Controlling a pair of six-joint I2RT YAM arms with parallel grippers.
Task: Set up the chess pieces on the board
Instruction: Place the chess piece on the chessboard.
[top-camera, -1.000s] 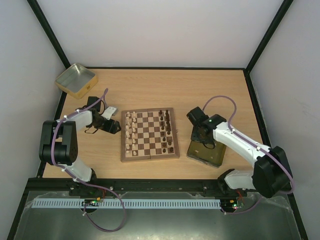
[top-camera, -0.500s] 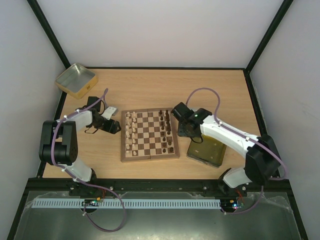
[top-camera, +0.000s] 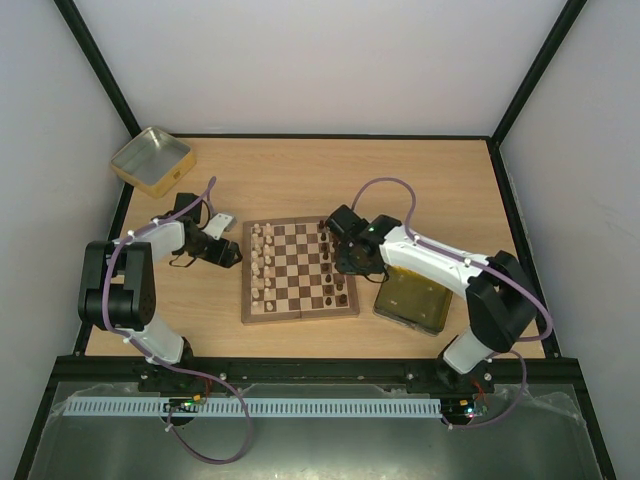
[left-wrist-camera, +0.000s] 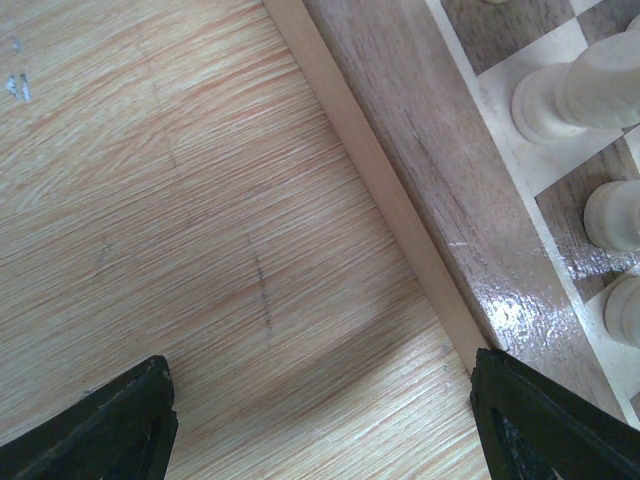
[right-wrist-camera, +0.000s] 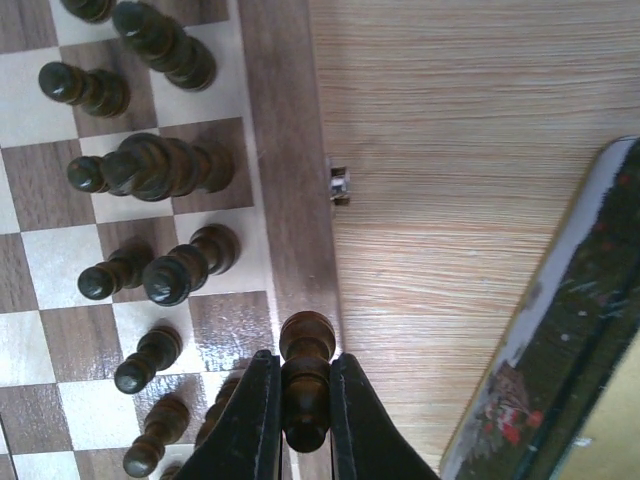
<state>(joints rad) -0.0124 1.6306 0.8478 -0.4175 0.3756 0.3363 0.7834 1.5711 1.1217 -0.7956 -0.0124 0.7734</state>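
chess pieces: sitting on the board at the centre of the top view, with cream pieces filling its two left columns and dark pieces gathering along its right side.
board: lying mid-table, between the two arms.
top view alone is showing: the whole layout, with a gold tin at the upper left and a second tin at the lower right under the right arm. the right gripper is hovering over the board's right edge and hiding whatever it is carrying.
right wrist view alone is showing: the right gripper clamping a dark piece at the bottom centre of the frame, the piece's base sticking out past the fingertips. the piece is hanging over the board's dark border, just beside the occupied squares. whether it is touching the wood, i cannot tell. a small metal clasp is sitting on the board's edge above it.
left wrist view alone is showing: the left gripper holding its jaws wide apart with nothing between them, over bare table just beside the board's rim. three cream pieces are standing at the right edge of the frame.
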